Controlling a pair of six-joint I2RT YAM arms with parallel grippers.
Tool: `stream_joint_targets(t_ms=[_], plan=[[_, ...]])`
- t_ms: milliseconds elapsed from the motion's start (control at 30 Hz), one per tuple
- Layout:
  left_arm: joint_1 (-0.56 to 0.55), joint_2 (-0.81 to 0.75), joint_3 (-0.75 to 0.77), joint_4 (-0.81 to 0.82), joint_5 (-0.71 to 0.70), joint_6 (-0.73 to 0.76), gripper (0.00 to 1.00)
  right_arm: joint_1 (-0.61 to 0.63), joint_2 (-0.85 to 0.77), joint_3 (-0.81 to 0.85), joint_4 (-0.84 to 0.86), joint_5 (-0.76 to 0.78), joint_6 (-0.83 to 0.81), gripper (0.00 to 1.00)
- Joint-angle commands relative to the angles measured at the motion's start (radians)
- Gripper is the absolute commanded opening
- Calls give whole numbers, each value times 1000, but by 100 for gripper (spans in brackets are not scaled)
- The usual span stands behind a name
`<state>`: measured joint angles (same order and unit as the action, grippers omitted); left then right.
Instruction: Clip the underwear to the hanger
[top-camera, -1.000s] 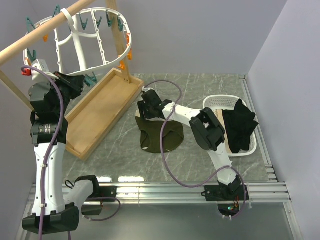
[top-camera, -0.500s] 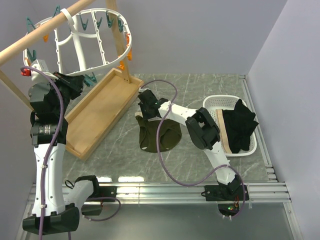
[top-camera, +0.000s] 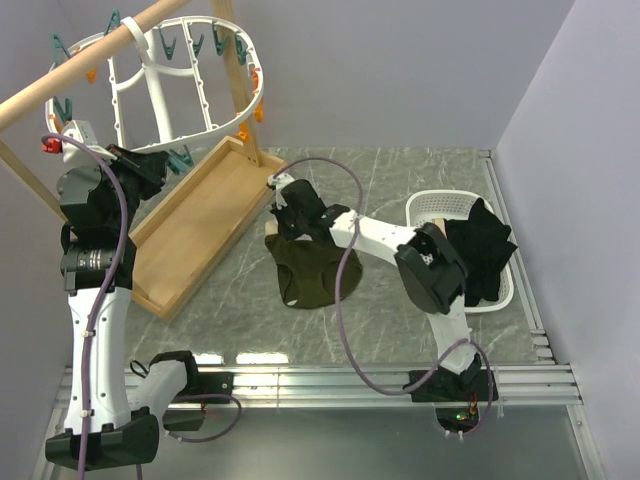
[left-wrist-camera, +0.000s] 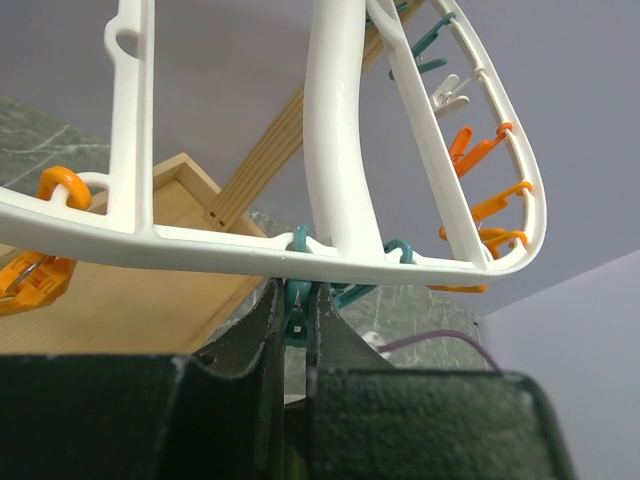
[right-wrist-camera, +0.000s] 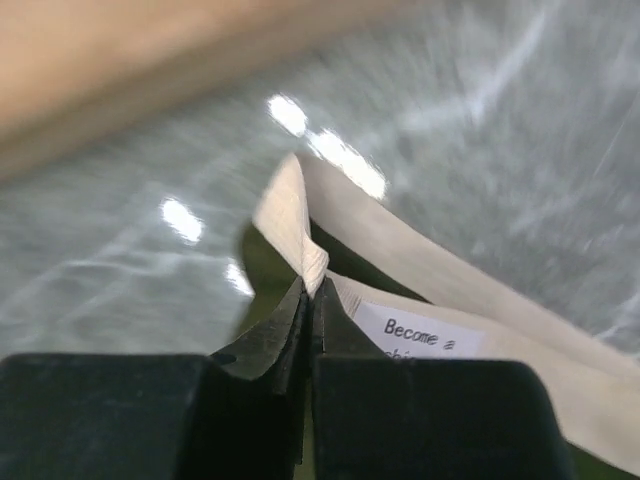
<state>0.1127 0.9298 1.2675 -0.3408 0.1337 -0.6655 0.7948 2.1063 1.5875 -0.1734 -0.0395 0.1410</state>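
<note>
On the grey stone surface, near the middle, lies the underwear. It is dark green and spread out mostly flat. The right hand is down at its far edge, the edge closest to the wooden tray. Seen from the right wrist, the two fingers are pressed tight together. A small fold of the pale inside cloth sticks up between their tips. So the right hand is closed and holding the underwear by that edge. A white tag with black words on it lies just beside the fingers. That view is blurry, so most of the words cannot be read.

Up on the left, the hanger hangs by its hook from a wooden pole, above the tray. It is a big white oval with bars across it. Teal and orange pegs dangle from its rim. The left hand is raised up to the low rim of the hanger. Seen from the left wrist, its fingers are close together, with one teal peg squeezed between them. That peg hangs from the white rim right above the fingers. The left hand is well apart from the underwear.

At the right side of the surface sits a white basket. A black cloth lies in it and droops over its edge.
</note>
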Motion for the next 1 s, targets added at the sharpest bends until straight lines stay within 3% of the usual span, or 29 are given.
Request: stream_joint_targets(t_ms=[0, 267, 433, 633, 833, 967], plan=[[1, -22, -10, -12, 17, 17, 0, 43, -166, -47, 246, -10, -90, 0], [2, -22, -10, -29, 37, 20, 0, 83, -282, -155, 508, -17, -204, 0], [2, -23, -13, -35, 43, 18, 0, 95, -321, -202, 692, -160, -364, 0], [1, -19, -8, -44, 44, 27, 0, 98, -322, -184, 479, -166, -406, 0], [1, -25, -17, -50, 49, 30, 0, 133, -313, -285, 257, -309, -504, 0], [2, -25, -13, -58, 46, 38, 0, 162, -255, -304, 198, -376, -547, 0]])
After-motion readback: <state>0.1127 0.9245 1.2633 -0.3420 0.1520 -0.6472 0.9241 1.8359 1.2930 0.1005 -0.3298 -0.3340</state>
